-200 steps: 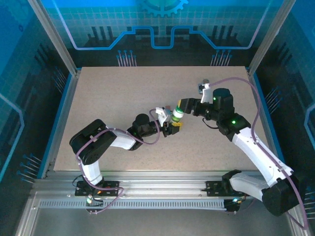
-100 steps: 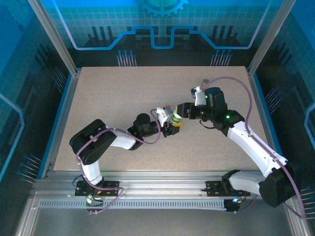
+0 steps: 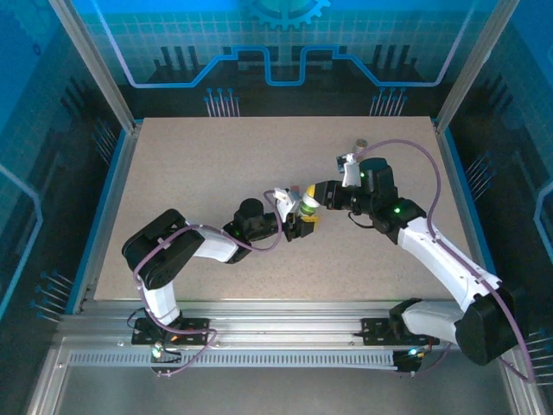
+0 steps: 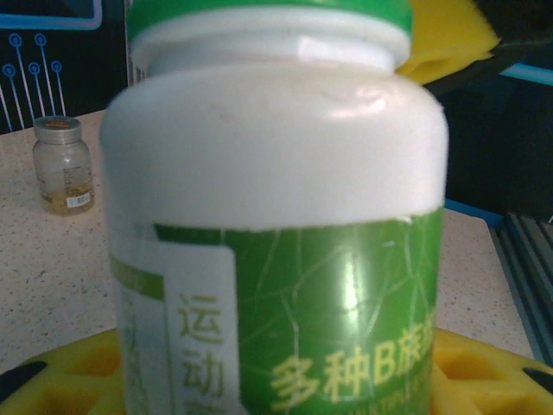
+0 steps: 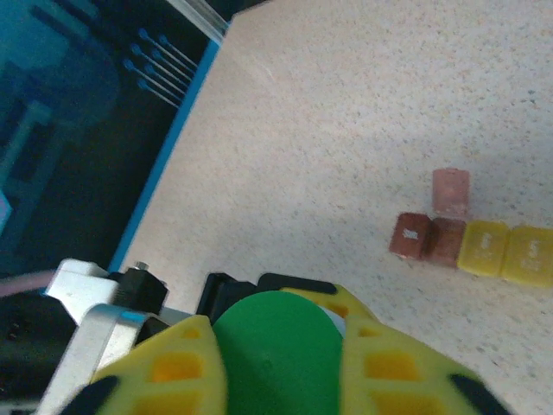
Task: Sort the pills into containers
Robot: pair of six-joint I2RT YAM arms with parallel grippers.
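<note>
A white bottle with a green label is upright in the air, and my left gripper is shut on its body, one yellow finger on each side. From above, the bottle is over mid-table between both arms. My right gripper is shut on its green cap, with a yellow fingertip pressed against either side. The containers lie on the table beyond: a dark red box with its lid up, and a yellow box next to it. The pills are out of view.
A small clear jar with a brown cap stands toward the far right of the table; from above, the jar is behind my right arm. Blue rails edge the table.
My right gripper has slid left onto the bottle's green cap and closed on it. The left gripper has kept its hold on the bottle, which barely moved.
</note>
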